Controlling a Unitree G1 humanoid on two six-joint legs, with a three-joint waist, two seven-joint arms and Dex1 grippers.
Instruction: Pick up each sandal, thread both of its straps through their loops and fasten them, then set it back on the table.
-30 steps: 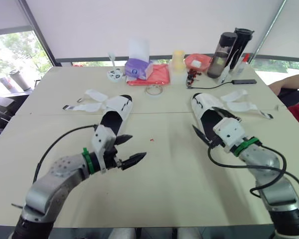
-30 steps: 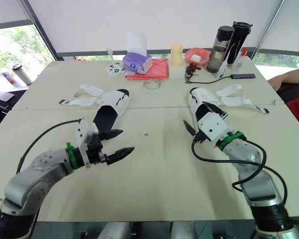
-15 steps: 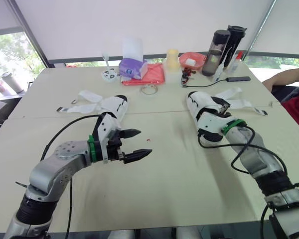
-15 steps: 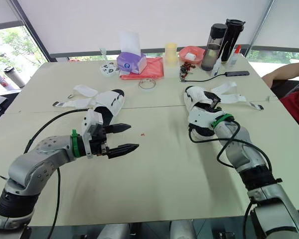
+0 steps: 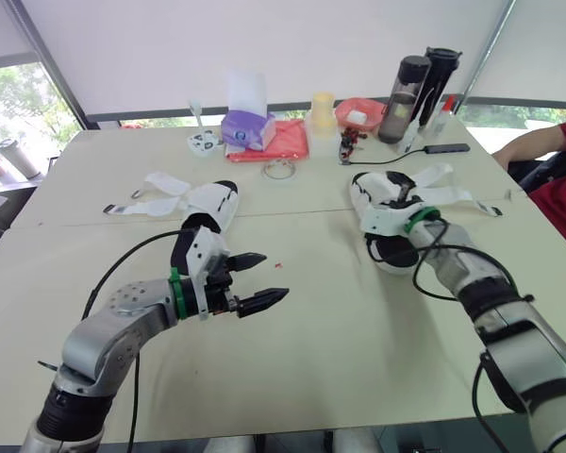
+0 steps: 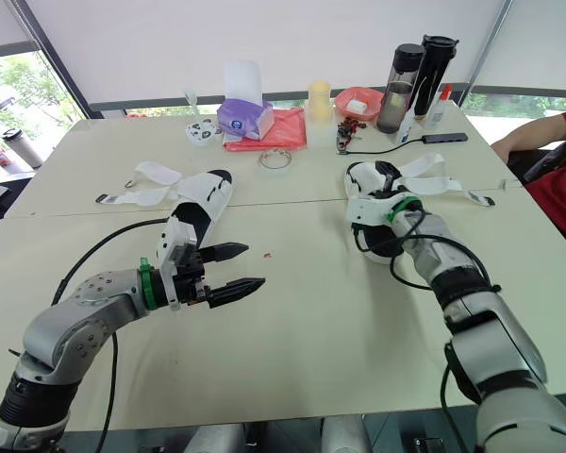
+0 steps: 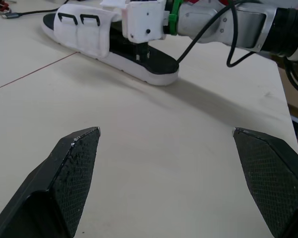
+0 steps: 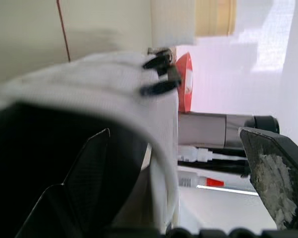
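The right sandal (image 5: 397, 253), white with a black footbed, lies right of centre with its two straps (image 5: 446, 195) spread loose toward the right. My right gripper (image 5: 382, 200) is open on it. One finger (image 7: 141, 51) presses onto the footbed under the white upper, the other stays outside, so the upper and its two black loops (image 8: 158, 75) lie between them. The left sandal (image 5: 210, 209) lies left of centre, its straps (image 5: 156, 193) splayed to the left. My left gripper (image 5: 262, 280) hovers open and empty over the table (image 5: 358, 340), just in front of that sandal.
Along the far edge stand a purple tissue pack (image 5: 243, 127), a red cloth (image 5: 288, 140), a yellow cup (image 5: 321, 111), a red bowl (image 5: 358, 113) and two dark bottles (image 5: 401, 85). A cable and a black device (image 5: 448, 148) lie behind the right sandal. A person's arm (image 5: 538, 143) rests at the right.
My right gripper has moved forward from the right sandal's heel to its upper, with one finger now inside. The head view shifted. My left gripper stays open in about the same place.
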